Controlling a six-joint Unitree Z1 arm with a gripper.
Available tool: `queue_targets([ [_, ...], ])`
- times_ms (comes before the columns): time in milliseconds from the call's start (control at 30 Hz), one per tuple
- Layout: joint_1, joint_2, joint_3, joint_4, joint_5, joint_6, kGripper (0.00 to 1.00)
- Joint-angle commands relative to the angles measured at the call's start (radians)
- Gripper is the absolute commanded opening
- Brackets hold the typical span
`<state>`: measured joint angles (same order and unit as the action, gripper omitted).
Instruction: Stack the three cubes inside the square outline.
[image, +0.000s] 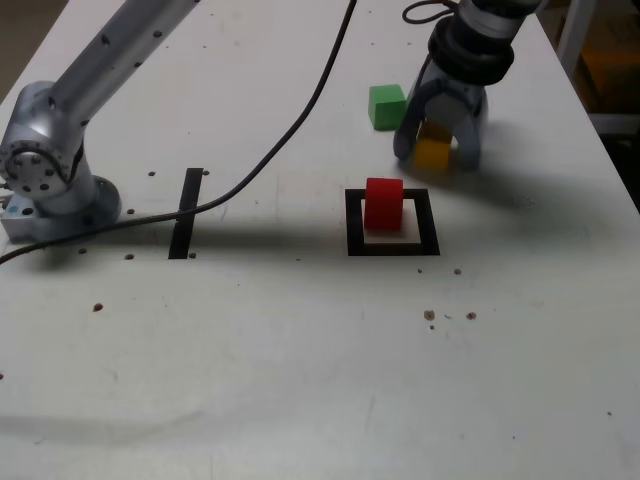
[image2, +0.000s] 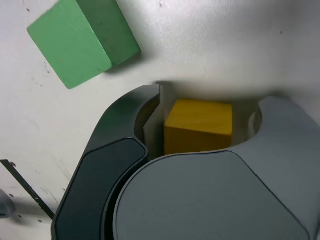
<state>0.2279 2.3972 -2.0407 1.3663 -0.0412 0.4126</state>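
Exterior view, tape strip (image: 186, 212): a black line on the white table (image: 300, 380), far to the left.
Red cube (image: 383, 203): sits inside the square outline (image: 354, 225).
Green cube (image: 386, 105): on the table, just left of the gripper.
Gripper (image: 437, 150): points down, jaws on both sides of the yellow cube (image: 432, 152).
Grip: in the wrist view one jaw touches the cube; I cannot tell if it is squeezed yet.

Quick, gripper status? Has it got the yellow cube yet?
Gripper: jaws down around the yellow cube, one on each side; one jaw looks against it in the wrist view, but a firm grip cannot be told.
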Motion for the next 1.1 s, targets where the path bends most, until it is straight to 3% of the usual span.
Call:
queue_targets([
  [0,0.005,0.001,-0.005,0.007,0.007,-0.001,0.46],
  [133,0.008,0.0,-0.012,0.027,0.011,-0.001,0.36],
  [267,0.008,-0.001,-0.016,0.038,-0.014,0.0,0.28],
  [400,0.005,-0.003,-0.027,0.047,-0.037,0.0,0.26],
  [600,-0.011,-0.036,-0.088,0.121,-0.032,-0.02,0.24],
  [800,-0.061,-0.159,-0.137,0.232,-0.001,-0.127,0.24],
  [1067,-0.214,-0.26,-0.033,0.25,-0.016,-0.314,0.25],
])
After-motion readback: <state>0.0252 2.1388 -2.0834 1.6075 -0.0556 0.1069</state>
